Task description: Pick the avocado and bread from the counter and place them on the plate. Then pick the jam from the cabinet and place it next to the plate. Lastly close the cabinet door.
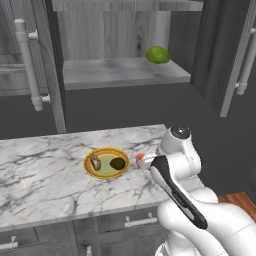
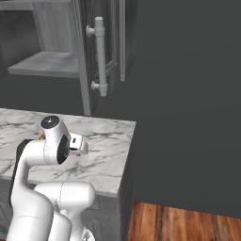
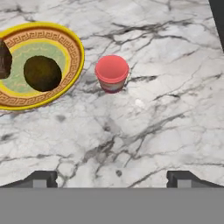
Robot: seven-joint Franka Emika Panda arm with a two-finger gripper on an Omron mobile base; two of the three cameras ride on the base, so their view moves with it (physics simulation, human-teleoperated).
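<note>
The plate (image 1: pixel 106 173) (image 3: pixel 75 49) lies on the counter (image 1: pixel 45 170) with the dark avocado (image 1: pixel 118 163) (image 3: pixel 42 73) and the brown bread (image 1: pixel 95 162) (image 3: pixel 4 61) on it. The red jam (image 3: pixel 112 72) (image 1: pixel 140 159) stands upright on the marble just right of the plate's rim. My gripper (image 3: pixel 112 179) hovers above the counter, open and set back from the jam, with nothing between its fingertips (image 3: pixel 41 178). The cabinet (image 1: pixel 125 72) above stands open, its doors swung out at left (image 1: pixel 47 65) and right (image 1: pixel 232 55).
A bright green round lump (image 1: pixel 157 55) sits on the cabinet shelf at the right. The open right door with its long silver handle (image 2: pixel 100 56) hangs over the counter's right end (image 2: pixel 127 155). Bare marble stretches left of the plate.
</note>
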